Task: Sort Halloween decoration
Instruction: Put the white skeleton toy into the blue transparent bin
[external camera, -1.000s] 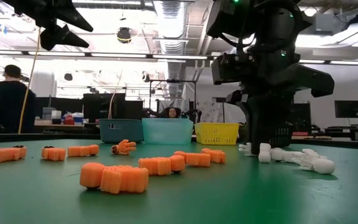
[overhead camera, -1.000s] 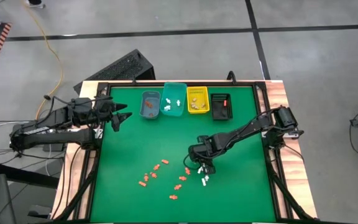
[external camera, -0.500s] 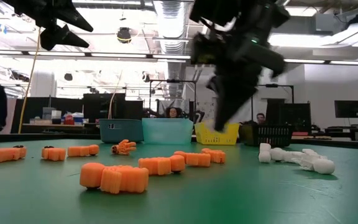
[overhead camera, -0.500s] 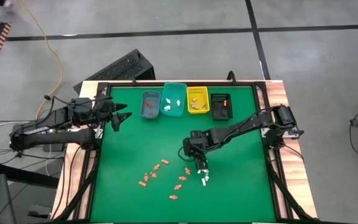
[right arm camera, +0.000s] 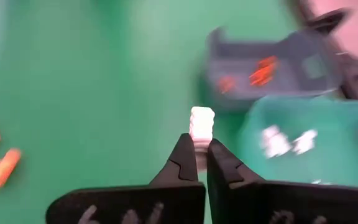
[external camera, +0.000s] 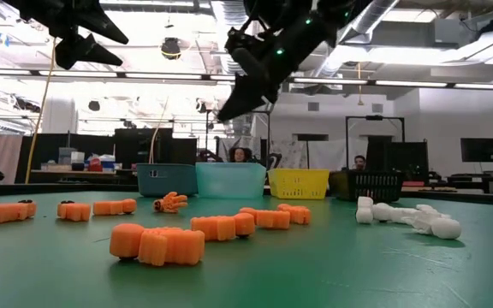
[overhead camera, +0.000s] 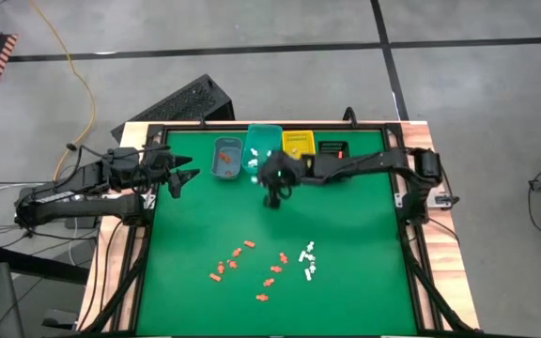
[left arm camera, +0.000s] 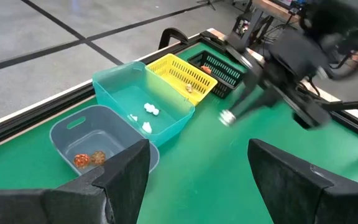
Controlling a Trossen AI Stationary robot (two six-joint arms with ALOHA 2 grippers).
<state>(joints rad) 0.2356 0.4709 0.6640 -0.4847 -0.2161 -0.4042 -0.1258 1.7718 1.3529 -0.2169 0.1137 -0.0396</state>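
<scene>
A small white figurine is pinched at its lower end between the nearly closed fingers of the right tool, held above the green worktop just beside the teal bin, where other white pieces already lie. To finish the step well, the piece is best carried fully over the teal bin's rim before the fingers are parted, since the blue-grey bin holding orange pieces stands right beside it and a release at the edge could send the light piece astray. The left tool is held wide open and empty in the air near the worktop's left edge, short of the bins. The held figurine appears ribbed and blocky, of matt plastic; in the low view the orange pieces show the same segmented, rounded moulding and the loose white figurines lie toward the right. The worktop is covered in smooth green felt-like mat. The bins are thin-walled plastic: the teal and blue-grey ones solid, the yellow bin and black bin slotted like baskets.
</scene>
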